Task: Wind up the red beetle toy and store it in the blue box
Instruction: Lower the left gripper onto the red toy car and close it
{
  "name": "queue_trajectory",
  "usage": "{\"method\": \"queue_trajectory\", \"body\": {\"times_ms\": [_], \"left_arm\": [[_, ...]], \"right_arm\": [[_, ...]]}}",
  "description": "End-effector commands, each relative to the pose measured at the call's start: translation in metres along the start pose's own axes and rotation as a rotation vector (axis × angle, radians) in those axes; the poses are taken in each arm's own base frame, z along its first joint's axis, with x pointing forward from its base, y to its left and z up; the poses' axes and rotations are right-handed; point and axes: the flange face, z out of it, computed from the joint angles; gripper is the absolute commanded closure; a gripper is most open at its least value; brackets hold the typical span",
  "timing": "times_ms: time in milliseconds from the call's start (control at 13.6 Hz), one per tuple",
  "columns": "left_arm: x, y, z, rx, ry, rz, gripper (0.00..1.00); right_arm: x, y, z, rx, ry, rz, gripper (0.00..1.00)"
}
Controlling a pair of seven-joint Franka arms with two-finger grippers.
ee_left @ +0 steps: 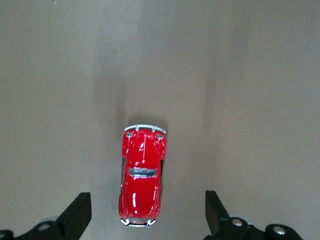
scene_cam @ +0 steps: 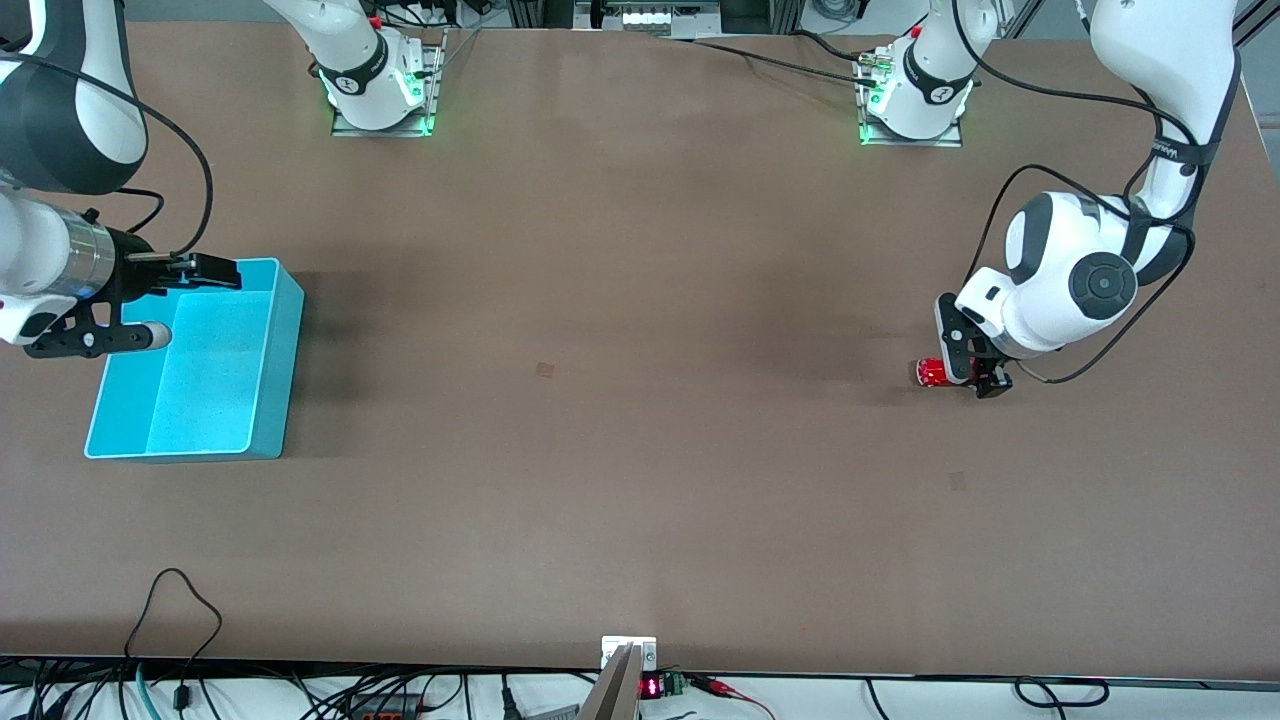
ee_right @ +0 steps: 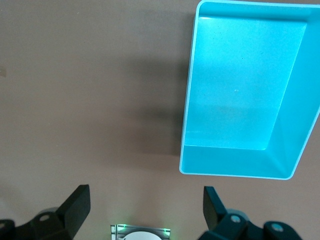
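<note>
Brown tabletop (scene_cam: 620, 420) fills our front view: the blue box (scene_cam: 270, 380) sits at the right arm's end, the red beetle toy (scene_cam: 930, 373) at the left arm's end. Our left gripper (scene_cam: 975, 365) hangs just over the toy; our right gripper (scene_cam: 185, 300) is above the box.

From the left wrist, we see the toy between spread fingers (ee_left: 77, 215), untouched.

From the right wrist, fingers (ee_right: 75, 210) stand wide, holding nothing.

Left claw (ee_left: 145, 220) low at table, fingers spread wide; right claw (ee_right: 145, 215) raised, waiting, fingers apart.
</note>
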Motion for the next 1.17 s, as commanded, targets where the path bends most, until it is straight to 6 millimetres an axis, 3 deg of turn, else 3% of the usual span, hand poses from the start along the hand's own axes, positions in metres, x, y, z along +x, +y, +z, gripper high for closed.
{"method": "queue_trajectory", "body": {"times_ms": [0,733,953,1026,1099], "left_arm": [[-0.016,0.005,0.024,0.016,0.002,0.033,0.00],[-0.014,0.011,0.049,0.050,0.017,0.082,0.01],[-0.015,0.015,0.051,0.046,0.016,0.090,0.19],[-0.014,0.015,0.051,0.046,0.016,0.099,0.20],[-0.015,0.015,0.051,0.047,0.016,0.098,0.35]], "right_arm": [[-0.003,-0.001,-0.006,-0.006,-0.005,-0.014,0.00],[-0.003,0.000,-0.005,-0.005,-0.010,-0.025,0.00],[-0.003,0.000,-0.005,-0.005,-0.010,-0.025,0.00],[-0.003,0.000,-0.005,-0.005,-0.010,-0.025,0.00],[-0.003,0.000,-0.005,-0.005,-0.010,-0.025,0.00]]}}
